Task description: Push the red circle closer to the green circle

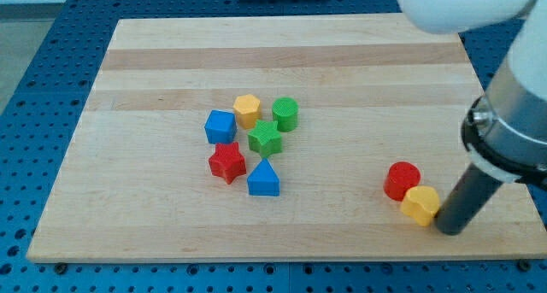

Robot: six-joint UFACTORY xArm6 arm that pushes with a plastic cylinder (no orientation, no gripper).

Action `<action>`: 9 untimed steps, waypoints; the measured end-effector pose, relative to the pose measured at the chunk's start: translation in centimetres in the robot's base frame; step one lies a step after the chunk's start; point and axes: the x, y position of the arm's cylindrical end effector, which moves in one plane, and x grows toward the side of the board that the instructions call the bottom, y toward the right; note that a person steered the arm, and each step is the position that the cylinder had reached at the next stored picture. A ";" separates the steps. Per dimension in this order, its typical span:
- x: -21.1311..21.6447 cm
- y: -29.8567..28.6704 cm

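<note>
The red circle (401, 180) lies at the view's lower right of the wooden board (171, 88). A yellow block (420, 205) touches its lower right side. My tip (450, 229) is at the yellow block's right side, touching or almost touching it. The green circle (285, 114) stands near the board's middle, far to the left and above the red circle.
A cluster sits around the green circle: a yellow hexagon (248, 110), a blue cube (220, 126), a green star (265, 138), a red star (227, 162) and a blue triangle (263, 178). The arm's white body (513, 114) fills the view's right edge.
</note>
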 end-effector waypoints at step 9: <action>-6.2 -3.6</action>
